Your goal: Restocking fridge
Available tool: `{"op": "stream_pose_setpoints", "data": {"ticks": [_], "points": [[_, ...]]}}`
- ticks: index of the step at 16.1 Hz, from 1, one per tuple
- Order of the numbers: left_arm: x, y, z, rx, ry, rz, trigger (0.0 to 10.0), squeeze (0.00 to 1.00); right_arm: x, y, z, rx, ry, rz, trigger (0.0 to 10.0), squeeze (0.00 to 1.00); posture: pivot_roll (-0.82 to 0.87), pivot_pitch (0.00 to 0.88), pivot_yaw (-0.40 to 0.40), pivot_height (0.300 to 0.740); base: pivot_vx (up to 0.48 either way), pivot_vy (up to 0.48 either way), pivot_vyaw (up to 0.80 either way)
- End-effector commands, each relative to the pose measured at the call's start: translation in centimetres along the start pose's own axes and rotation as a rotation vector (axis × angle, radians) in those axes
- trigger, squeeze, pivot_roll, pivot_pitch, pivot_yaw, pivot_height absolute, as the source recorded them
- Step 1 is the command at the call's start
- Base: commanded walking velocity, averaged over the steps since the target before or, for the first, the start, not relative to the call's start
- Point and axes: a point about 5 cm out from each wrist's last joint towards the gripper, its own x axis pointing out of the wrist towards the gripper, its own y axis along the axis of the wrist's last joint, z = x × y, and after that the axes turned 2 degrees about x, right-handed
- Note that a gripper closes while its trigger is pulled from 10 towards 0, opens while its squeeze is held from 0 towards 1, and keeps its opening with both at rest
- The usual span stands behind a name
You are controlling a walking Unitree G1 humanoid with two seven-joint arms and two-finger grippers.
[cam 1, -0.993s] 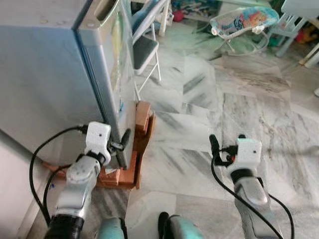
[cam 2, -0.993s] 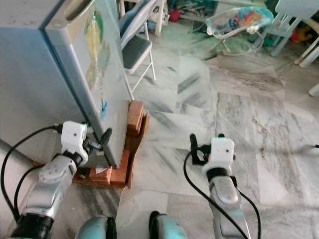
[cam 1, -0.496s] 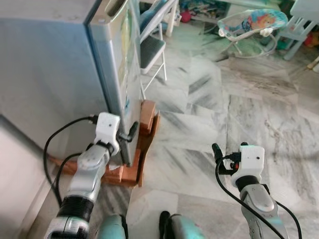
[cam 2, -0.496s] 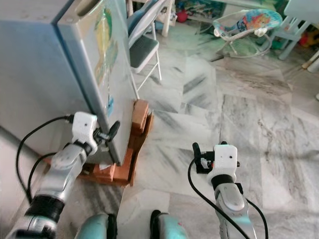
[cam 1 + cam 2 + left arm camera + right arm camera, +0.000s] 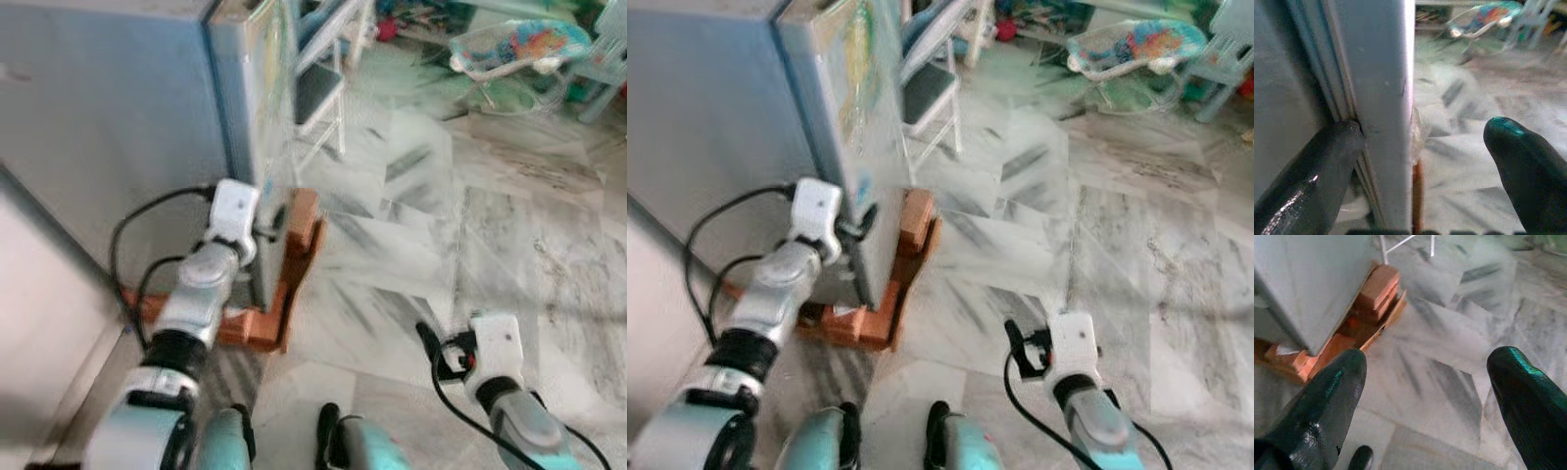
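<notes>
My left gripper (image 5: 1415, 161), spread wide, straddled the door edge of the fridge (image 5: 127, 117) at far left, probably stiff, heavy and best pulled there; my right gripper (image 5: 1425, 377) hung wide, empty.

A pale blue-grey fridge (image 5: 118, 127) stands with a faded yellow and green sticker (image 5: 858, 44) on its door. It rests on an orange-brown wooden base (image 5: 294, 264). The floor (image 5: 470, 225) is white marble streaked with grey veins. The left arm (image 5: 201, 294) is silver with a white wrist block and a black cable; the left gripper (image 5: 1415, 161) has glossy black fingers (image 5: 1308, 171). The right arm (image 5: 1087, 401) is silver and white too, and the right gripper (image 5: 1430, 396) has black fingers (image 5: 1322, 401) with a green sheen. A folding chair (image 5: 318, 93) has a dark seat and white frame. A baby bouncer (image 5: 509, 49) shows bright blue, orange and pink print.
</notes>
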Motion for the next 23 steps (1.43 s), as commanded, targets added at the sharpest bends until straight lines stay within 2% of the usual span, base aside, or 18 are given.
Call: {"op": "stream_pose_setpoints", "data": {"ticks": [1, 2, 3, 4, 5, 6, 7, 8, 9, 10, 11, 13, 15, 18, 23], "points": [[0.6, 6.4, 8.3, 0.073, -0.440, 0.260, 10.0, 0.00, 0.1, -0.1, 0.5, -0.001, -0.007, -0.012, 10.0, 0.00, 0.06, 0.162, -0.079, 0.740, 0.000, 0.000, 0.00], [-0.6, 7.5, 12.3, 0.099, -0.647, 0.318, 10.0, 0.00, 0.3, -0.1, 0.2, -0.006, 0.004, -0.009, 10.0, 0.00, 0.06, 0.162, -0.079, 0.740, 0.000, 0.000, 0.00], [-1.5, 8.1, 14.8, 0.024, -0.752, 0.329, 10.0, 0.00, 0.6, 0.1, -0.4, -0.023, 0.023, 0.002, 10.0, 0.00, 0.06, 0.156, -0.076, 0.740, 0.000, 0.000, 0.00], [-2.2, 7.9, 16.3, 0.010, -0.829, 0.319, 10.0, 0.00, 0.8, 0.3, -0.9, -0.037, 0.043, 0.007, 10.0, 0.00, 0.06, 0.153, -0.074, 0.740, 0.000, 0.000, 0.00], [-2.1, 7.3, 16.2, 0.025, -0.828, 0.308, 10.0, 0.00, 0.9, 0.4, -1.1, -0.052, 0.056, 0.004, 10.0, 0.00, 0.06, 0.152, -0.074, 0.740, 0.000, 0.000, 0.00], [-1.4, 5.3, 14.2, 0.057, -0.747, 0.249, 10.0, 0.00, 0.8, 0.4, -1.3, -0.059, 0.068, -0.001, 10.0, 0.00, 0.06, 0.153, -0.072, 0.740, 0.000, 0.000, 0.00], [-1.1, 4.4, 13.0, 0.056, -0.689, 0.217, 10.0, 0.00, 0.8, 0.3, -1.2, -0.050, 0.065, -0.005, 10.0, 0.00, 0.06, 0.153, -0.072, 0.740, 0.000, 0.000, 0.00], [-1.1, 2.3, 9.4, 0.065, -0.559, 0.143, 10.0, 0.00, 0.8, 0.1, -1.0, -0.028, 0.059, -0.013, 10.0, 0.00, 0.07, 0.156, -0.075, 0.740, 0.000, 0.000, 0.00], [-1.7, 0.6, 6.7, 0.076, -0.469, 0.085, 10.0, 0.00, 0.8, 0.0, -0.9, -0.022, 0.062, -0.014, 10.0, 0.00, 0.08, 0.155, -0.076, 0.740, 0.000, 0.000, 0.00], [-2.5, -0.6, 5.1, 0.094, -0.408, 0.048, 10.0, 0.00, 0.9, 0.0, -1.0, -0.025, 0.070, -0.013, 10.0, 0.00, 0.08, 0.156, -0.078, 0.740, 0.000, 0.000, 0.00], [-3.0, -1.4, 3.9, 0.069, -0.347, 0.019, 10.0, 0.00, 0.9, 0.0, -1.1, -0.027, 0.076, -0.013, 10.0, 0.00, 0.08, 0.156, -0.080, 0.740, 0.000, 0.000, 0.00], [-4.9, -3.6, 1.3, 0.093, -0.229, -0.041, 10.0, 0.00, 0.9, 0.0, -1.2, -0.032, 0.096, -0.015, 10.0, 0.00, 0.08, 0.157, -0.087, 0.740, 0.000, 0.000, -0.40], [-5.9, -4.4, 0.5, 0.049, -0.167, -0.049, 10.0, 0.00, 0.9, 0.0, -1.2, -0.030, 0.102, -0.016, 10.0, 0.00, 0.09, 0.160, -0.091, 0.740, 0.000, 0.000, -0.80], [-6.8, -4.9, 0.5, 0.009, -0.112, -0.049, 10.0, 0.00, 0.9, 0.0, -1.1, -0.030, 0.110, -0.017, 10.0, 0.00, 0.09, 0.162, -0.092, 0.740, 0.000, -0.199, -0.27], [-6.3, -4.7, 0.3, 0.014, -0.065, -0.046, 10.0, 0.00, 0.8, 0.0, -1.0, -0.040, 0.106, -0.012, 10.0, 0.00, 0.07, 0.162, -0.090, 0.740, 0.000, -0.138, 0.00]]}}
